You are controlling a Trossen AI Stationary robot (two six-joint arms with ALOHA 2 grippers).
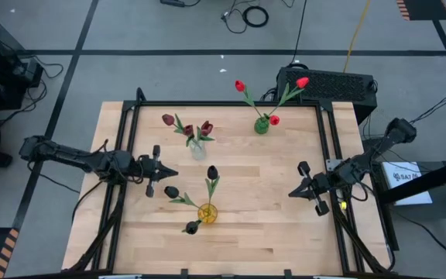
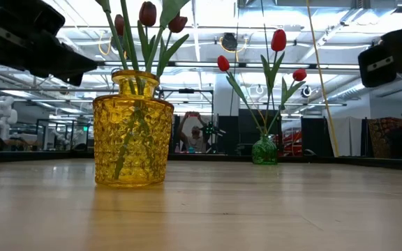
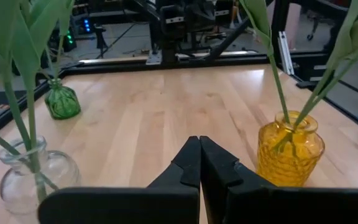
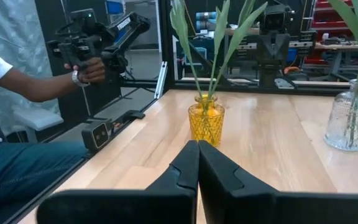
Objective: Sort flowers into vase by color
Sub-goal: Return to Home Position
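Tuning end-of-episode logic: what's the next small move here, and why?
Likely just pull both arms back to home: the left gripper and right gripper are shut and empty, and all tulips seen stand in the yellow vase, clear vase or green vase.

A white sheet point(image 1: 406, 175) beside the table point(image 1: 269, 232) carried dark print too small to read; no other writing was legible.

A robotics lab: the wooden table point(image 1: 238, 236) stands on a grey concrete floor point(image 1: 169, 27), with loose cables point(image 1: 255, 15) behind the table and a bright industrial ceiling point(image 2: 354, 28) beyond it (1 person point(image 4: 11, 81) beside the table grips a black control arm point(image 4: 104, 31)).
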